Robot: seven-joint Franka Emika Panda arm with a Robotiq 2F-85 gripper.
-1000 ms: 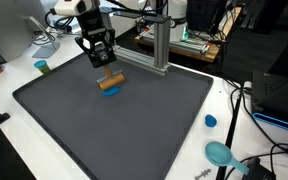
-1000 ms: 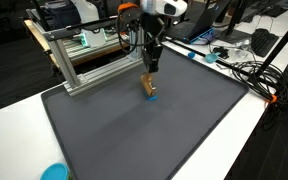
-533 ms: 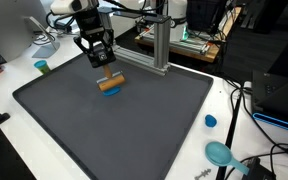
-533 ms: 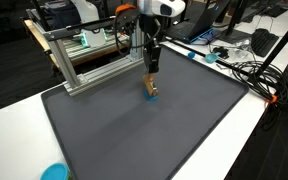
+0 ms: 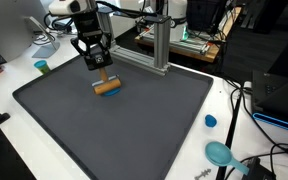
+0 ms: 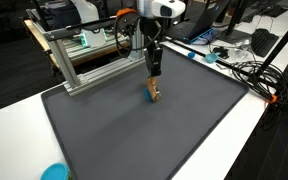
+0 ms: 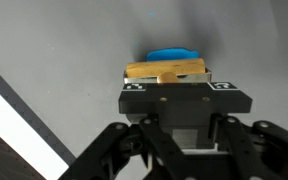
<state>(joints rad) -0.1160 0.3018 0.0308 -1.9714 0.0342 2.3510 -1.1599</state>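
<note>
Gripper (image 7: pixel 169 80) clamped on smooth wooden roller (image 7: pixel 149 69); rounded blue piece (image 7: pixel 174 54) at twelve o'clock, matte grey mat (image 7: pixel 64 50).

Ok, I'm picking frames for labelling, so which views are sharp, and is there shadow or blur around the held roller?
Wrist view: the tan roller and the gripper are close up and soft, with a dark shadow on the mat beyond the blue piece. Both exterior views: evenly lit and fairly sharp, no glare on the mat, but the roller is small.
</note>
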